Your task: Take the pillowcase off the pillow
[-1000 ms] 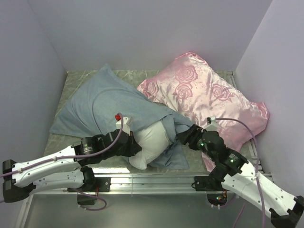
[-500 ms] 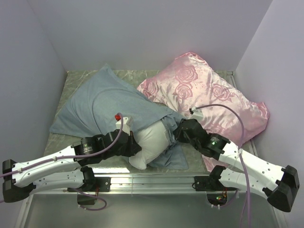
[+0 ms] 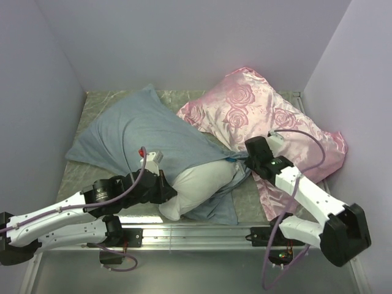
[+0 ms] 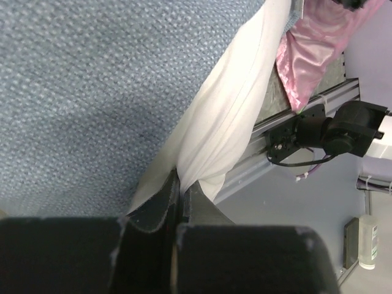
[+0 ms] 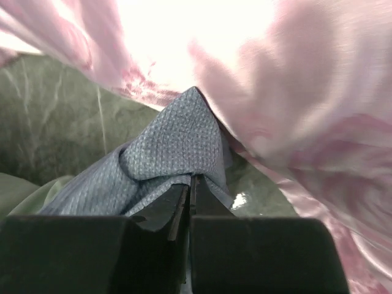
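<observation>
The grey-blue pillowcase (image 3: 138,135) lies across the left and middle of the table, still around most of the white pillow (image 3: 199,187). The pillow's near end pokes out of the case's open mouth. In the left wrist view my left gripper (image 4: 179,184) is shut on a fold of the white pillow (image 4: 236,110), with the pillowcase (image 4: 92,92) filling the left of that view. My right gripper (image 5: 191,184) is shut on a bunched corner of the pillowcase (image 5: 177,147) at its open end. From above, the right gripper (image 3: 247,163) sits at the case's right edge and the left gripper (image 3: 166,195) at the pillow's near left.
A shiny pink rose-patterned pillow (image 3: 263,116) lies at the back right, touching the pillowcase and close above the right gripper. Grey walls close in on the left, back and right. A metal rail (image 3: 196,233) runs along the table's near edge.
The right gripper has gone from open to shut, now on the pillowcase corner, and moved right and back. The pillowcase's far end has slid back and right; the left arm shifted slightly.
</observation>
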`<state>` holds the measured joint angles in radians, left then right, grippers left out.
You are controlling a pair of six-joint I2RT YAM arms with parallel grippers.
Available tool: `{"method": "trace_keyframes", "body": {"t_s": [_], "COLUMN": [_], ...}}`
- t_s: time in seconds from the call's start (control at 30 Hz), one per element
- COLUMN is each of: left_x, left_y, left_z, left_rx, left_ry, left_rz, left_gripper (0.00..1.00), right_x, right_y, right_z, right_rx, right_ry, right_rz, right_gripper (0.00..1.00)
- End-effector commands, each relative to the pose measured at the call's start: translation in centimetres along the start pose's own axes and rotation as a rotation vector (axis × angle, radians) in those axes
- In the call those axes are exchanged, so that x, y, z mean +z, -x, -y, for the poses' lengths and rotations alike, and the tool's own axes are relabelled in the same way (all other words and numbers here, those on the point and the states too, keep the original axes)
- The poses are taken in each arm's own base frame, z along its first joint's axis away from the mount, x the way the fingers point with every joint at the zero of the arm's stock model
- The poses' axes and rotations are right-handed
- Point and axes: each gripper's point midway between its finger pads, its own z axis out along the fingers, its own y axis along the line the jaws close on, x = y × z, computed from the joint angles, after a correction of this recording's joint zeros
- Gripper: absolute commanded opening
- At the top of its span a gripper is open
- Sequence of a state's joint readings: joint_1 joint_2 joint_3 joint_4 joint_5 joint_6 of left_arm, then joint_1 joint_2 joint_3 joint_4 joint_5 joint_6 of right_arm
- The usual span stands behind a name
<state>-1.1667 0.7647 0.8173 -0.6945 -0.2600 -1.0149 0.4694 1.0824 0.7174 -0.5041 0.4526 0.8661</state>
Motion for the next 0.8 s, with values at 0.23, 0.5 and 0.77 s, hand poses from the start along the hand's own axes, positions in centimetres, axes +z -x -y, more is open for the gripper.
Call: {"method": "trace_keyframes", "body": {"t_s": [0.23, 0.5, 0.77], "left_x": [-2.4, -2.5, -2.6], "left_y": [2.4, 3.6, 3.9], "left_z": [1.9, 4.0, 5.5], "left_rx": [0.102, 0.192, 0.202], "left_ry": [-0.017, -0.034, -0.088], "left_rz": [0.018, 0.011, 0.018], "left_gripper": [0.01, 0.22, 0.01], "right_x": [1.8, 0.9, 1.0], "right_y": [-5.6, -6.9, -3.8], "right_z": [-4.4, -7.8, -10.7], "right_rx": [-0.083, -0.124, -0.171], "right_ry": [0.259, 0.46, 0.499], "right_rz": [-0.125, -0.169, -0.096], "right_gripper": [0.0, 0.29, 0.55]}}
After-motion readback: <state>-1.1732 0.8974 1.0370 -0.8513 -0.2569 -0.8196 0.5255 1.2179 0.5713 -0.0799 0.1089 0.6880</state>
